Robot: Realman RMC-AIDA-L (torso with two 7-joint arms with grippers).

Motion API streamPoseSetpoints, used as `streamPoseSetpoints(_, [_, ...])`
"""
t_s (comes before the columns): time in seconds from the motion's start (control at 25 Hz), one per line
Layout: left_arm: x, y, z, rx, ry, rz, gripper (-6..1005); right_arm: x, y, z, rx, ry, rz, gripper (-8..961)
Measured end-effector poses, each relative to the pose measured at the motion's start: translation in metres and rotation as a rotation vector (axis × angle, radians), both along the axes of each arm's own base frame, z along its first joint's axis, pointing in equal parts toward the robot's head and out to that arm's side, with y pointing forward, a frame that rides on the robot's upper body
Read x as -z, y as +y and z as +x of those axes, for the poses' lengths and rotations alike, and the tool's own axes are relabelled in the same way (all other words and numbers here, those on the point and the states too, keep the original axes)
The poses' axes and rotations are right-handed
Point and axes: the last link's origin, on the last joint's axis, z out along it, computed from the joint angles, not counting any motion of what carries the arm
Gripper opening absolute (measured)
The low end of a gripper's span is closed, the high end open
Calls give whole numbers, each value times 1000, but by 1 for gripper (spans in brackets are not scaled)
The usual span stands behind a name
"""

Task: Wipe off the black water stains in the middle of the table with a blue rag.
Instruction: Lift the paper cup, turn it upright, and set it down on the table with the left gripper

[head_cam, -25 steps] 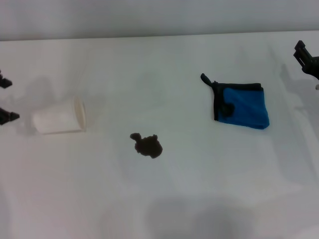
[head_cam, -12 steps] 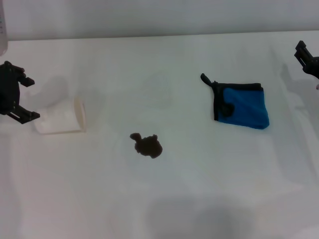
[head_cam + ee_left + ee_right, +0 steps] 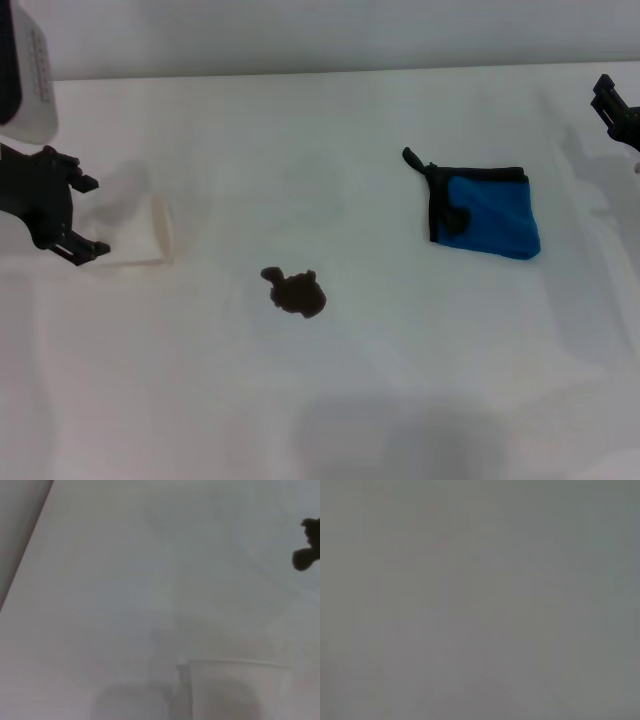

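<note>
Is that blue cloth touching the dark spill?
Apart. The head view shows bare table between the blue rag and the black water stains.

one blue rag, one black water stain, one white paper cup, two end effectors.

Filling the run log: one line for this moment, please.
left gripper: open, at tipped white paper cup | right gripper: parked, table edge | folded blue rag: untouched | black water stain: unwiped

You see the white table carrying the black water stains mid-surface, the blue rag to the right, and a tipped paper cup at left.
</note>
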Motion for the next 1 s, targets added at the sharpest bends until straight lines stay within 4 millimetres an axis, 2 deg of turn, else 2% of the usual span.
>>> streamPoseSetpoints(0.32, [20, 1, -7, 13, -6, 16, 879, 0, 0, -1, -7, -2, -1, 769])
streamPoseSetpoints(1.0, [31, 1, -10, 55, -66, 36, 880, 1, -4, 2, -2, -2, -4, 770])
